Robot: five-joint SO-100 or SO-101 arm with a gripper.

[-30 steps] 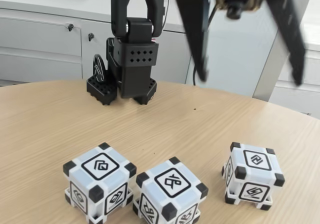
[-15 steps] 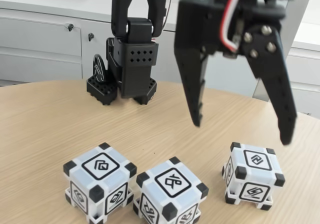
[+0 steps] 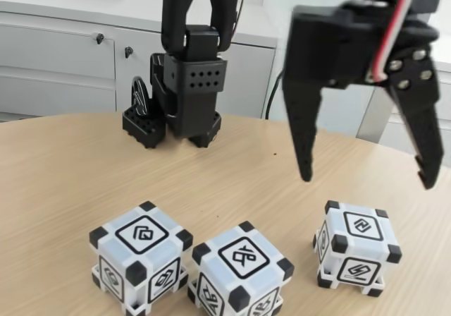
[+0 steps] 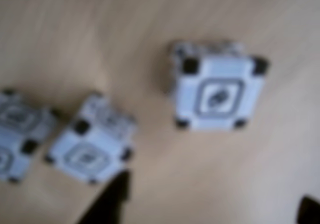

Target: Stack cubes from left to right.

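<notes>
A: Where the fixed view looks across the wooden table (image 3: 63, 168), the gripper (image 3: 366, 178) hangs in the air above the right cube (image 3: 356, 247) — fingers spread wide, holding nothing.

B: And the others?

A: The left cube (image 3: 139, 257) and middle cube (image 3: 241, 270) sit near each other at the front edge; all three rest on the table, none stacked. The arm's base (image 3: 182, 94) stands behind.

B: Wrist view?

A: Blurred — one cube (image 4: 217, 89) apart, two (image 4: 90, 139) (image 4: 17, 134) close together at left.
</notes>
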